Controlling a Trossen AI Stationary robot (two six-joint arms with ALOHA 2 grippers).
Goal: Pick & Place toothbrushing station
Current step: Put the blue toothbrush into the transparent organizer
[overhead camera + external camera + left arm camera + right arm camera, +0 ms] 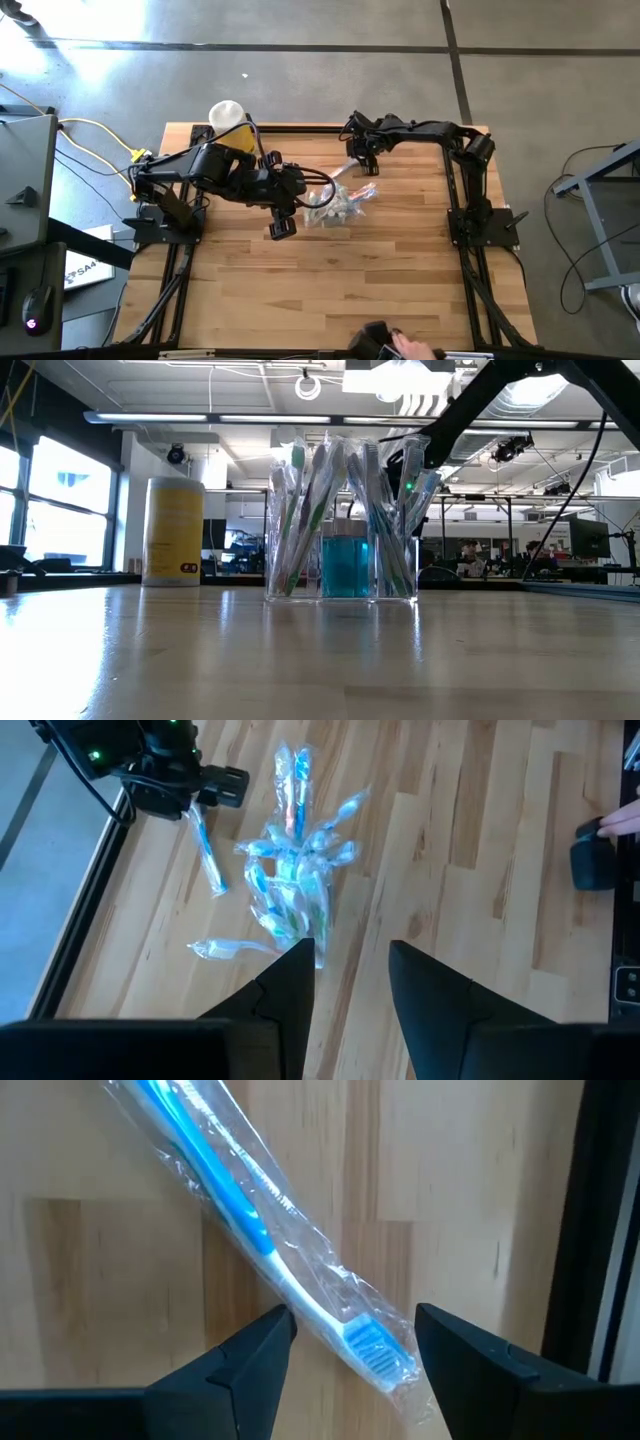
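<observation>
The toothbrushing station, a clear container (340, 530) full of upright wrapped toothbrushes, stands on its base mid-table (335, 205). A blue toothbrush in a clear wrapper (250, 1230) lies flat on the wood toward the far edge (345, 172). My right gripper (352, 1320) points down over it, open, one finger on each side of the bristle end (370, 1345); I see no touch. My left gripper (350, 945) hangs open, with nothing between its fingers, high above the table left of the container (298, 195). Another wrapped toothbrush (230, 948) lies beside the container.
A yellow bottle with a white cap (228, 115) stands at the far left corner (173, 530). A person's hand (412, 348) with a dark object rests at the near edge. Bare wood (330, 290) stretches between the container and the near edge.
</observation>
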